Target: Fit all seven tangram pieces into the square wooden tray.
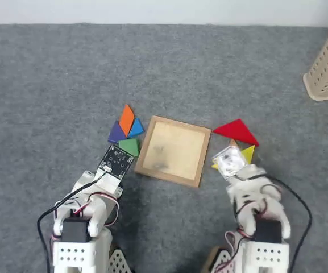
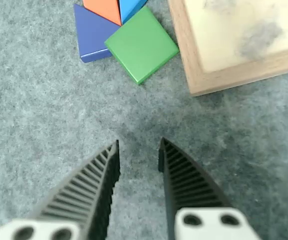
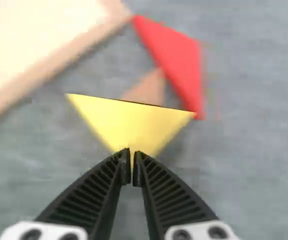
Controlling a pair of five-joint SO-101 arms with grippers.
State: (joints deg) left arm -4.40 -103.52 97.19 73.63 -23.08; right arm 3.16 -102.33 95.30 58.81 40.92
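Tray (image 2: 189,55) pale matt wood; yellow triangle (image 3: 129,122) smooth, matt; table cover (image 2: 34,110) rough grey felt-like cloth

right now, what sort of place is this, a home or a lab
Likely an indoor robot-practice bench rather than a living space, though I can't be sure. The left arm and right arm stand side by side on a grey felt-like surface, facing a wooden tray and coloured tangram pieces.
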